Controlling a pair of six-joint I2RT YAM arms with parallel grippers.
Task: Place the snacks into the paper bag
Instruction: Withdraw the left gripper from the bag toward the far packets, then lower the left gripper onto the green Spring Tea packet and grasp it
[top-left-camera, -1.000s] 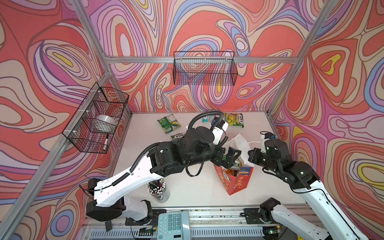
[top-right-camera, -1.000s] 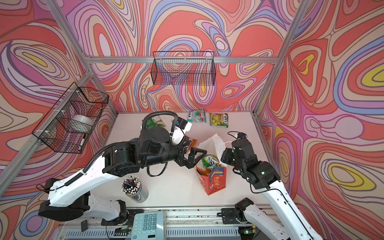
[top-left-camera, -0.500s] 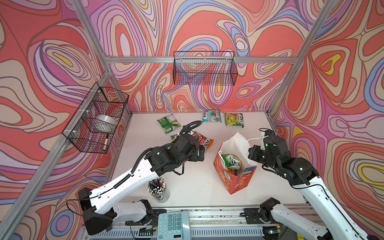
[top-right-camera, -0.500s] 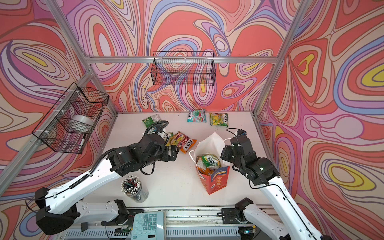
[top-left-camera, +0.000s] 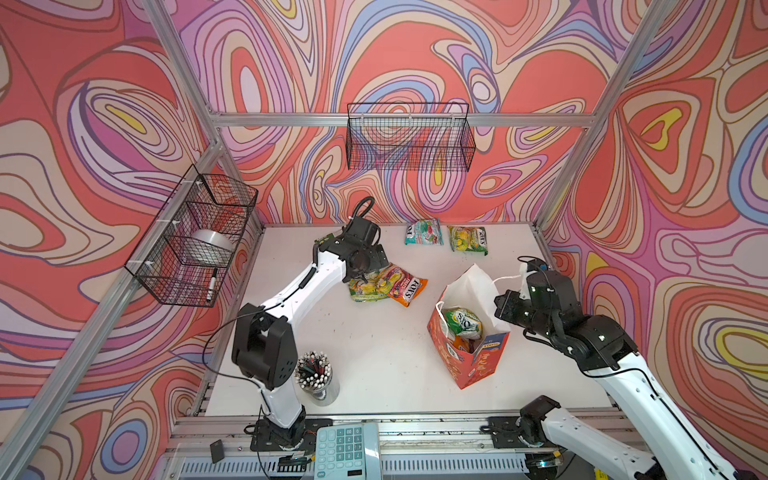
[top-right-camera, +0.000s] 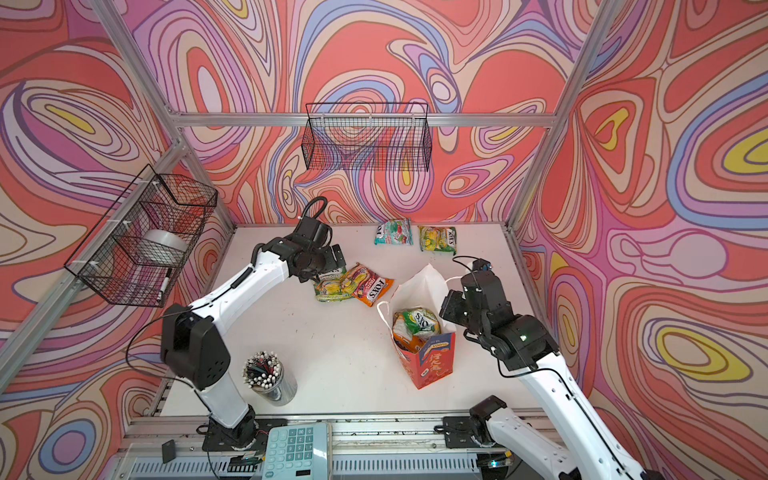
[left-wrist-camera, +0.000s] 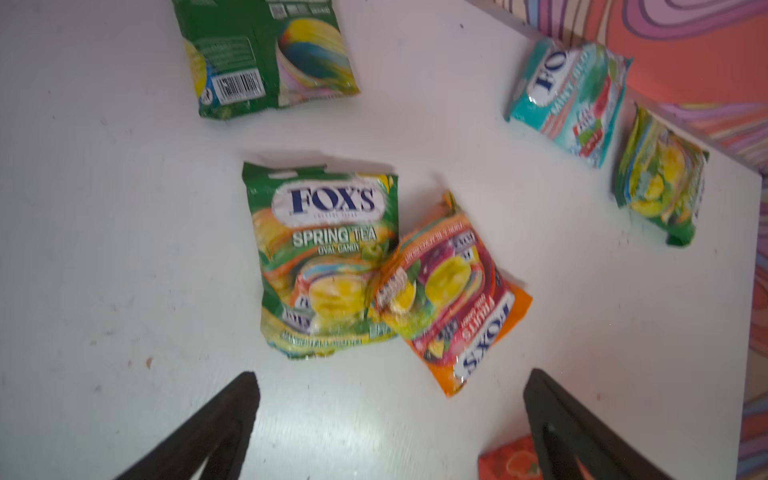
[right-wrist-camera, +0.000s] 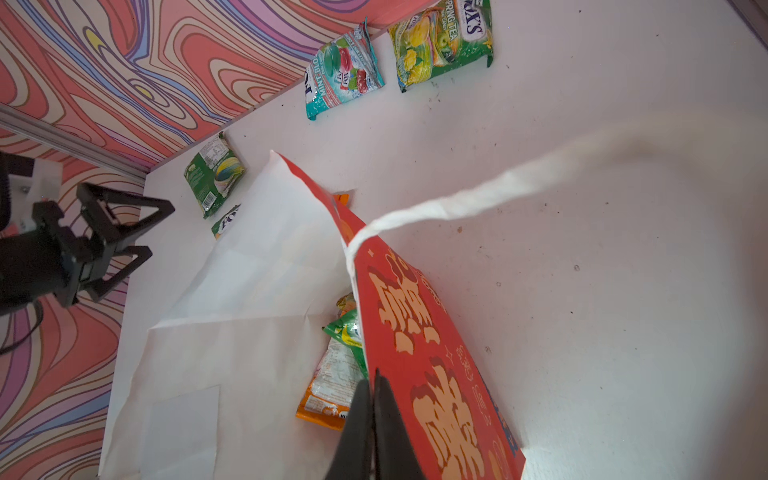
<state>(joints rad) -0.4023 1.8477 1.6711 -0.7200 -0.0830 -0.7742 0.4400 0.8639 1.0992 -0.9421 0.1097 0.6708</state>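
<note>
— Where is the paper bag (top-left-camera: 478, 361) from where you stand?
— About four o'clock on the table (top-left-camera: 374, 353). It stands up with its mouth open and the white inside showing. The right claw (right-wrist-camera: 371, 377) is squeezed tight on its wall right at the rim, one finger inside and one outside, on the bag's two o'clock side.
— Anything in it?
— A green top pouch (top-left-camera: 461, 322) with an orange packet (top-left-camera: 457, 344) under it. I can't make out anything deeper.
— And the left claw (left-wrist-camera: 392, 376)?
— Spread as wide as it goes, with nothing in it. It hangs just past the table's centre toward twelve o'clock, by two pouches lying there.
— Which two?
— A Spring Tea pouch (left-wrist-camera: 324, 257), green and face up, and an orange fruit pouch (left-wrist-camera: 449, 299) whose corner lies over it. They sit at ten o'clock from the bag, apart from it.
— The rest of the snacks?
— A teal pouch (left-wrist-camera: 569, 95) and a back-edge green pouch (left-wrist-camera: 660, 178) lie side by side along the far edge, between twelve and one o'clock. A barcode-up pouch (left-wrist-camera: 270, 54), also green, lies near eleven o'clock. From above it is mostly hidden under the left arm.
— That cup?
— The pen cup (top-left-camera: 318, 376) stands at seven o'clock, well away from the snacks.
</note>
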